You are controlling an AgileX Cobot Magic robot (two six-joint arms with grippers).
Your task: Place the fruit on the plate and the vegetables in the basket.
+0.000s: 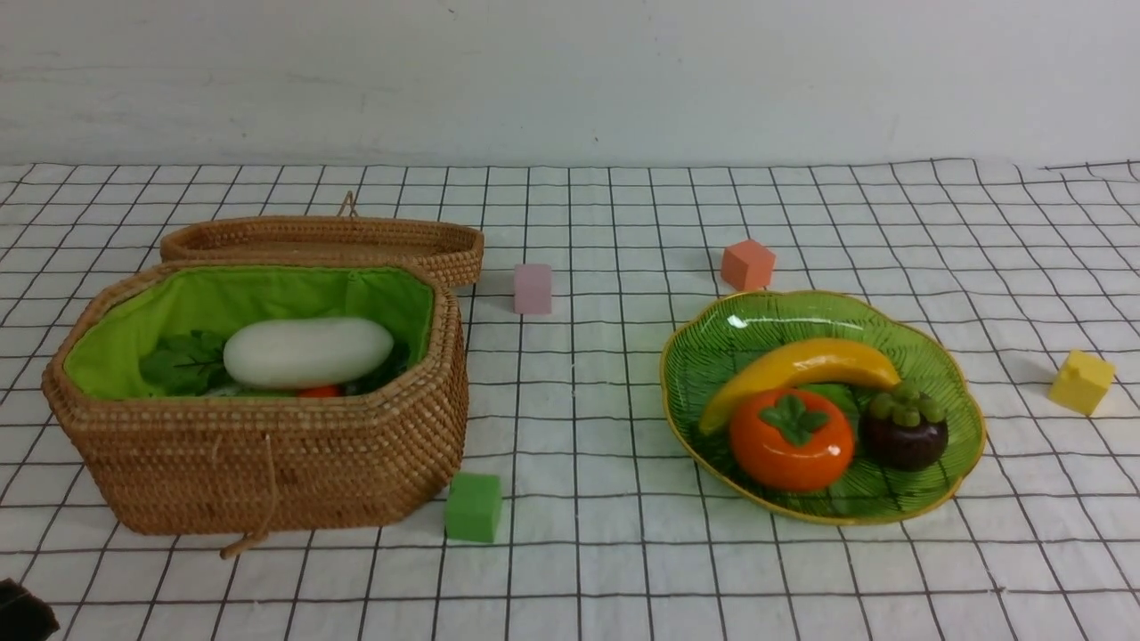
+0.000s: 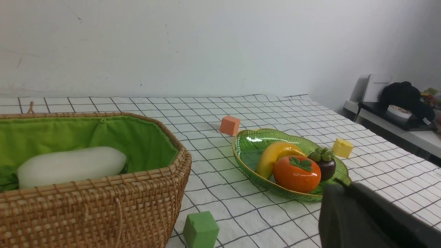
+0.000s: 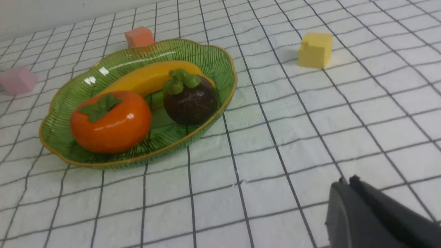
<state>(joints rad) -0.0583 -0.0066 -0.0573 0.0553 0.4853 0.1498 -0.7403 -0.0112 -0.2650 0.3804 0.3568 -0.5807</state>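
Front view showed the basket [image 1: 267,445] at nine o'clock on the checked cloth [image 1: 588,427], its lid [image 1: 329,240] lying open behind it. Inside, the white radish [image 1: 307,352] rested on green leaves [image 1: 183,363], with a sliver of orange carrot [image 1: 319,391] showing beneath it; the gourd could not be made out. At three o'clock sat the plate [image 1: 957,392], holding the banana [image 1: 802,367] at twelve, the persimmon [image 1: 791,440] at seven and the mangosteen [image 1: 904,427] at four, all close together. Foam cubes lay scattered: green [image 1: 473,507], pink [image 1: 532,288], orange [image 1: 747,264], yellow [image 1: 1081,381]. The left gripper [image 2: 339,184] and the right gripper [image 3: 346,181] each appeared in their wrist views, jaws pressed together with nothing between them.
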